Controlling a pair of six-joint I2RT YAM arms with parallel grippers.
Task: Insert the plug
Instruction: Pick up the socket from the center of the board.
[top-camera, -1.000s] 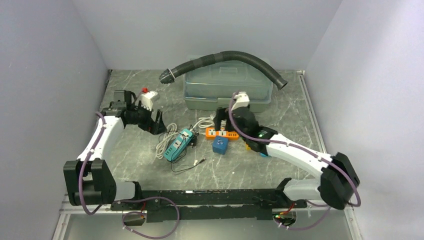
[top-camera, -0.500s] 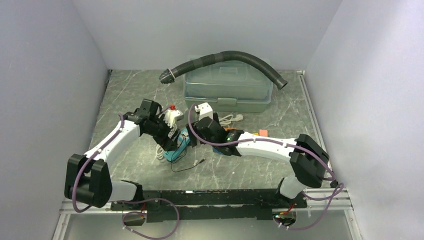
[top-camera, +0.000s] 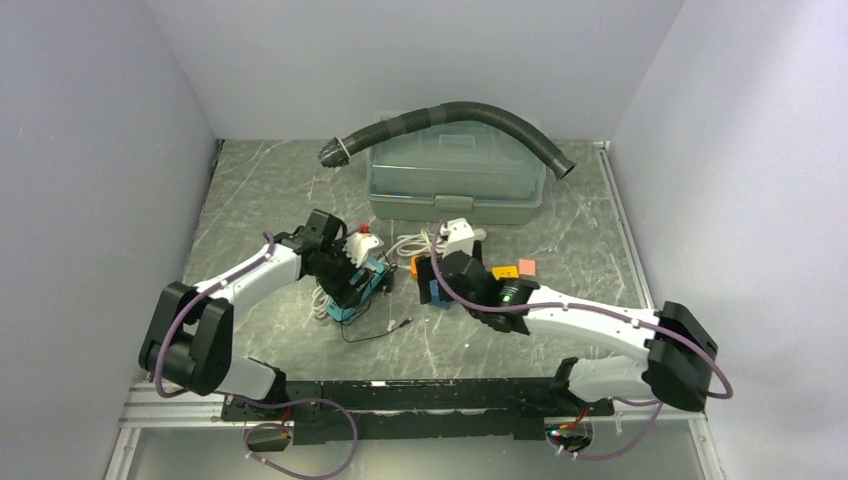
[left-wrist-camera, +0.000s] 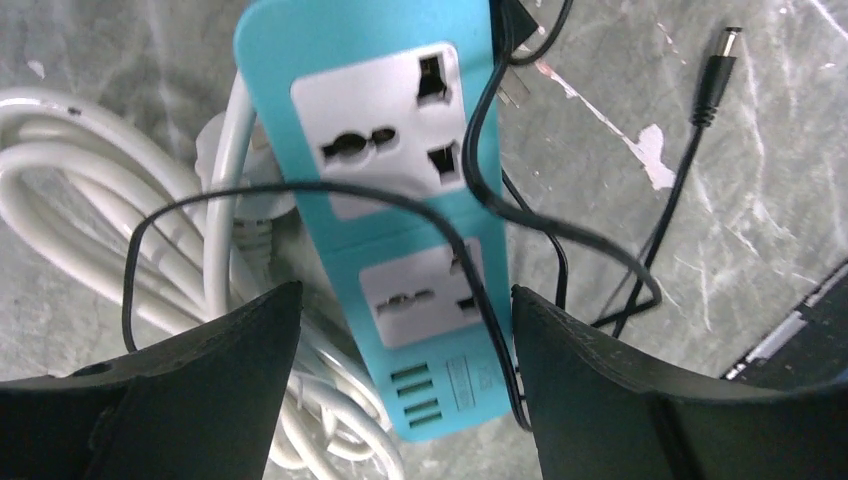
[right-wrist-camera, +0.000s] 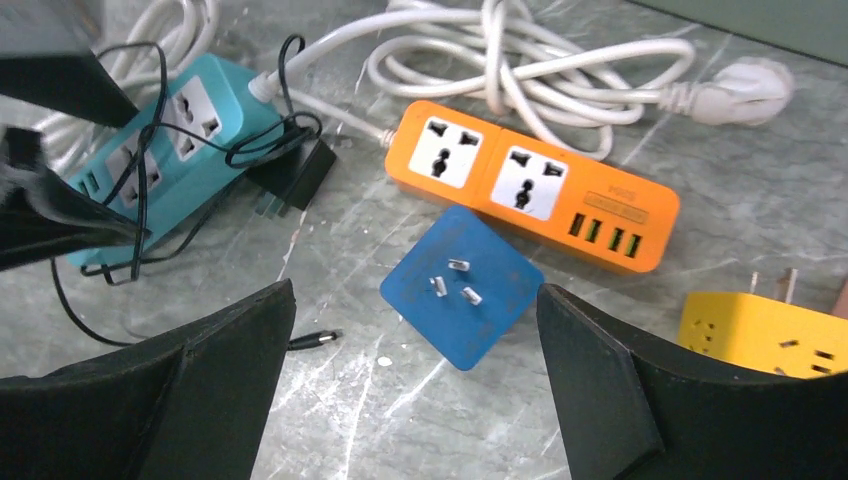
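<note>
Two power strips are lying on the surface (right-wrist-camera: 400, 410): one teal strip (left-wrist-camera: 380, 150), one orange strip (right-wrist-camera: 530, 190). One blue plug (right-wrist-camera: 462, 300) is resting prongs-up beside the orange strip. The left jaws are straddling the teal strip, wide; the right jaws are hanging wide above the blue plug.

No legible text, tiny printed marks on orange power strip (right-wrist-camera: 530, 190) and teal power strip (left-wrist-camera: 385, 180) unreadable
</note>
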